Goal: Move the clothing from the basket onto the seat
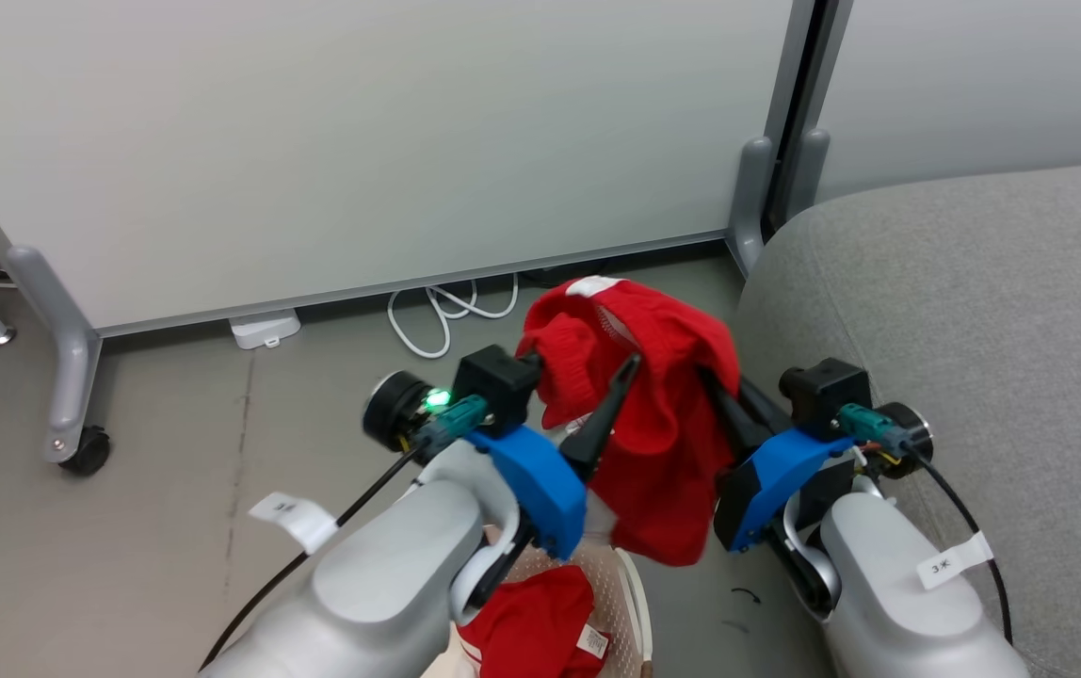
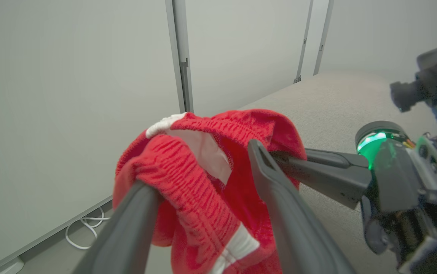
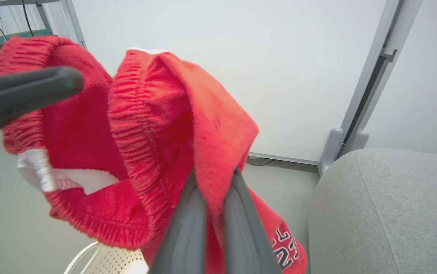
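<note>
one pair of red shorts (image 1: 663, 424) hangs just beside the sofa (image 1: 974, 330), pinched tight in the right gripper (image 3: 214, 182) and hooked on the wide-apart left gripper (image 2: 199, 165), while another red garment (image 1: 536, 612) lies in the basket (image 1: 633, 589) near the sofa, nothing on it yet.

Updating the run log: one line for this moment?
right gripper: shut on lifted red garment | left gripper: open, waistband over one finger | second garment: in basket | sofa: on right
</note>
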`<state>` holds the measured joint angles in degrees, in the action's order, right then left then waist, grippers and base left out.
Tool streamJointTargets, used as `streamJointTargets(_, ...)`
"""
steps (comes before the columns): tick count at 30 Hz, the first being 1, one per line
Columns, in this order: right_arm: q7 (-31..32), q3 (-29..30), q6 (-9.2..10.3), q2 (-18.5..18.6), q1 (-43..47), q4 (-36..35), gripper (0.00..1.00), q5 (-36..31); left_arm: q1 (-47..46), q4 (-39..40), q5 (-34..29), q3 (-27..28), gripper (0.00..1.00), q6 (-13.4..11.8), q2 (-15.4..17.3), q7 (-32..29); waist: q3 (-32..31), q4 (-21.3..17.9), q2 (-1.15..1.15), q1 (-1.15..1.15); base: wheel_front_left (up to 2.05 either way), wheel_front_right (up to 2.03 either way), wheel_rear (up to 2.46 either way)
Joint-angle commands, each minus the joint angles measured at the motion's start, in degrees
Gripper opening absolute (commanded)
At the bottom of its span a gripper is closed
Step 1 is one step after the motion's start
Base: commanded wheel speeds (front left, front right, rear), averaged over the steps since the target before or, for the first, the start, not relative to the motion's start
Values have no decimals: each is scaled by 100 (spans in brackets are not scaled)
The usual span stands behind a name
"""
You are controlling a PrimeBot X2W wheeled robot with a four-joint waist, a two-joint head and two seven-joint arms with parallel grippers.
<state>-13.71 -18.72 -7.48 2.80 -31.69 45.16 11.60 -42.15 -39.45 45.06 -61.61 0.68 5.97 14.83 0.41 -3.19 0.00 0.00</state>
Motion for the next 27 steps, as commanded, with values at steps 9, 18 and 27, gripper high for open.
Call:
streamJointTargets(9,-81,420,-3,17,-173,-325,0,-253,877,986,-445,722,100,-181,616,43,120,-191,0,0,0,0,0)
streamJointTargets(18,-7,513,-3,15,-172,-759,0,-370,1962,1896,-1010,1542,100,-310,1141,44,303,-541,0,0,0,0,0)
streamJointTargets(27,99,408,-3,13,-113,-1136,0,-307,3037,2973,-1767,2758,100,-133,1287,40,489,-1223,0,0,0,0,0)
